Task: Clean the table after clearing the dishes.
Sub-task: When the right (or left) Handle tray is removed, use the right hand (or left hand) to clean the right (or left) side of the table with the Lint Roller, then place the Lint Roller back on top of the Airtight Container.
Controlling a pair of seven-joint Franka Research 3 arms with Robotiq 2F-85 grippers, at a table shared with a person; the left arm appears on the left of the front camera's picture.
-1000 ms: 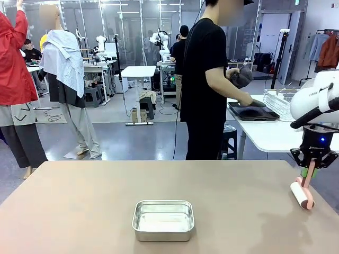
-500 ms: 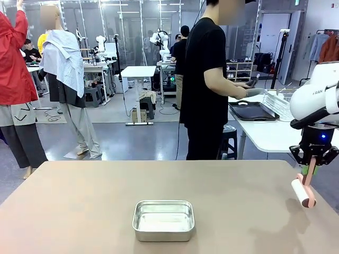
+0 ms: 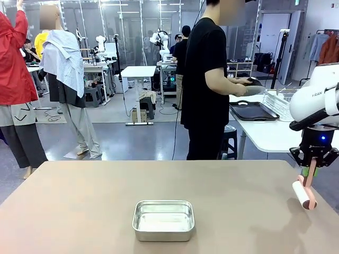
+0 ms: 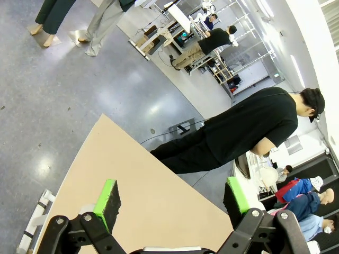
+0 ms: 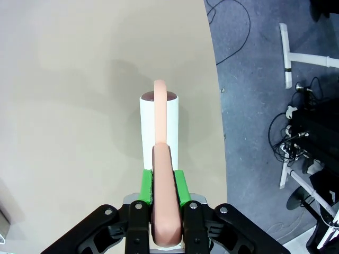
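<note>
While the wide tan bench lay matte and bare, a square steel pan sat near its front edge.
The right end effector stayed clamped on a pink-handled lint roller at the bench's right edge; the person had turned to a dark tray behind. Its wrist view showed the white roll above the surface. The left end effector gaped, holding nothing.

A square steel pan stands empty, its inside shiny. A pink-handled lint roller with a white roll hangs tilted at the right side. Farther back, a person in black clothes stands at a white side table (seen from the side), beside a dark tray.
</note>
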